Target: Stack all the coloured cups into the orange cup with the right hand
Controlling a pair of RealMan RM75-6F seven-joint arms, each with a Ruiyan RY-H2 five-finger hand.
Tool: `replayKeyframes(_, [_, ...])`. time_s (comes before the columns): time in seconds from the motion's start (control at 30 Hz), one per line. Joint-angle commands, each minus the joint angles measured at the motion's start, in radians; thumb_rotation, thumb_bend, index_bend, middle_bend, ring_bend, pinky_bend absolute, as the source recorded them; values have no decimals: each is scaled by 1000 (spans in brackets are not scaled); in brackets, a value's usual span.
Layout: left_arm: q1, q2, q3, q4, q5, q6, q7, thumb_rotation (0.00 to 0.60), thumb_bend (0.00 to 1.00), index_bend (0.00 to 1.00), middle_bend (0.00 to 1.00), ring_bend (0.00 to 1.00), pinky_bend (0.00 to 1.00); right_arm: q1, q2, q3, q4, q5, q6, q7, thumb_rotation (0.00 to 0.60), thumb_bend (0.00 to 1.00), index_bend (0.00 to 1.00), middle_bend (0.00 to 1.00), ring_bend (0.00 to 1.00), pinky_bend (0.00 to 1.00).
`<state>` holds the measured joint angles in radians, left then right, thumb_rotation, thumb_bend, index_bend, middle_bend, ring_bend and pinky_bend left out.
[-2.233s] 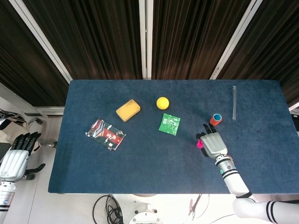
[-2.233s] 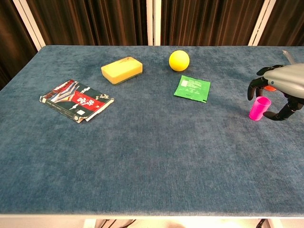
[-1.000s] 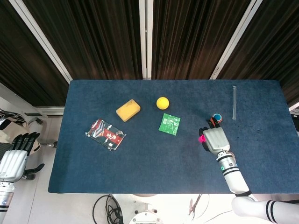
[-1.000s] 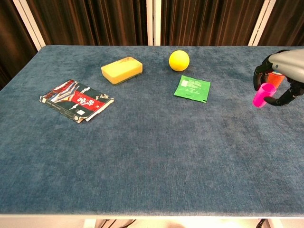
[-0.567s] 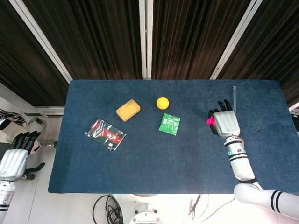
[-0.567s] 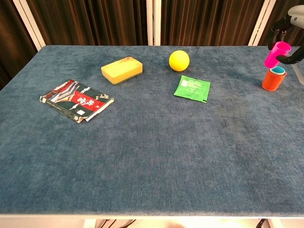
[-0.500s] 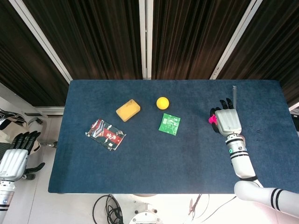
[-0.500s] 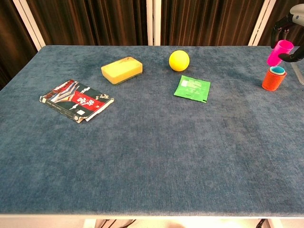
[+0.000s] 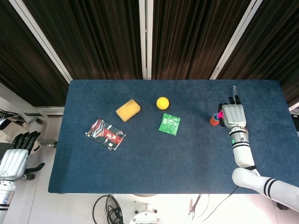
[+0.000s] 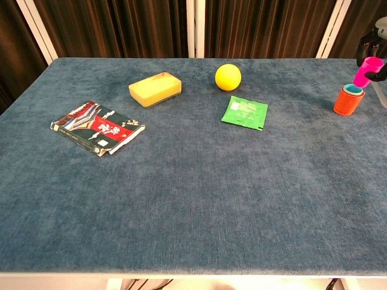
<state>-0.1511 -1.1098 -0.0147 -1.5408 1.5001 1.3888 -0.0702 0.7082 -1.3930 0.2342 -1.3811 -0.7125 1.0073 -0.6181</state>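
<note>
Looking down from the head view: right hand [image 9: 233, 115] over the right part of the blue tabletop [image 9: 140, 158], fingers closed around a pink cup [image 9: 219, 114], only a sliver of pink showing at the hand's left edge. Just beside and below that, the orange cup [image 9: 214, 121], partly covered by the hand. Left hand [image 9: 15, 157] off the tabletop at lower left, holding nothing, fingers straight and close together. Elsewhere on the cloth: yellow sponge [image 9: 128, 110], yellow ball [image 9: 162, 102], green packet [image 9: 169, 124], red and green packet [image 9: 106, 134], and a clear rod [image 9: 234, 89] near the far right.

Seen from the chest view: pink cup [image 10: 367, 70] tilted, gripped at the right edge of frame by dark fingers [image 10: 365, 43], raised just above and right of the orange cup [image 10: 347, 100]. Inside the orange cup, a blue cup [image 10: 351, 90], rim showing. Sponge [image 10: 155, 88], ball [image 10: 228, 77], green packet [image 10: 244, 112] and red and green packet [image 10: 97, 127] lying well apart to the left.
</note>
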Motion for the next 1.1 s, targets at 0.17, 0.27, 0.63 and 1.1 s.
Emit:
replayKeyframes(0.17, [0,0,0,0,2,1,-7,600,157,71,61,0,0,22,-37,-5,49,13,-26,5,600,327,496,458,109,0])
replayKeyframes(0.27, [0,0,-1,2,0,0,-9,600,157,71,61,0,0,25,-43,-6,54,14,-28,8,600,327,496,458,109,0])
replayKeyframes(0.63, [-1,-5,2,12,1,-4,-18,600,157,71,61,0,0,21,-19,-15,35,16,-33,20,600,287,115,170,1,0])
replayKeyframes(1.1, [-19,-10,-16,14,5,-1,-10,600,157,71,61,0,0,-355,225,-220,-268,-485,434,336,600,256,0,95,0,0])
